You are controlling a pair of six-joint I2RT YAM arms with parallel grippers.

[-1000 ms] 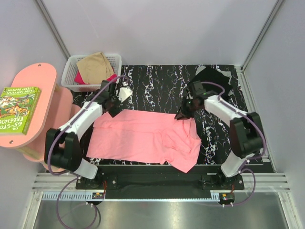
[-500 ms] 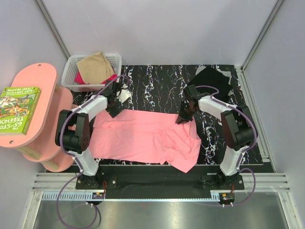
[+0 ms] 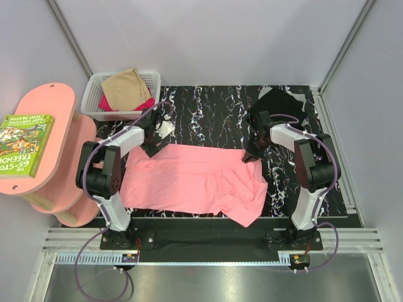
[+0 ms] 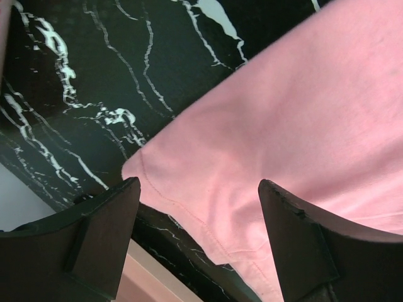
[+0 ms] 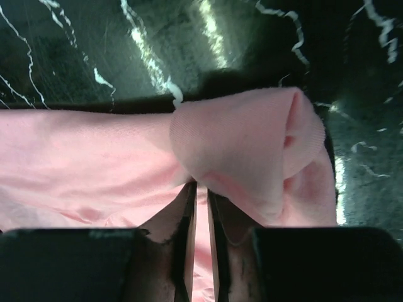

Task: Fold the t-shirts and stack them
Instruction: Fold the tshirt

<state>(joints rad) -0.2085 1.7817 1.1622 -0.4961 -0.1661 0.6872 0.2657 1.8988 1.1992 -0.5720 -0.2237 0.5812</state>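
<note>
A salmon pink t-shirt (image 3: 189, 179) lies spread on the black marble table (image 3: 208, 107). My left gripper (image 3: 153, 142) hovers open over the shirt's far-left corner. In the left wrist view that hemmed corner (image 4: 189, 189) lies flat between the wide-apart fingers (image 4: 104, 239), untouched. My right gripper (image 3: 252, 155) is shut on the shirt's far-right corner. The right wrist view shows bunched pink cloth (image 5: 245, 145) pinched at the gripper (image 5: 201, 189). A black t-shirt (image 3: 280, 100) lies crumpled at the far right. A tan t-shirt (image 3: 126, 85) and a magenta t-shirt (image 3: 146, 102) sit in the basket.
A white mesh basket (image 3: 94, 94) stands at the table's far-left corner. A pink round side table (image 3: 44, 107) with a green book (image 3: 25, 143) stands to the left. Grey walls close in the back and both sides.
My right gripper has moved right and slightly nearer, drawing the shirt's far-right corner outward. The left arm has folded in, with its gripper staying open over the far-left corner.
</note>
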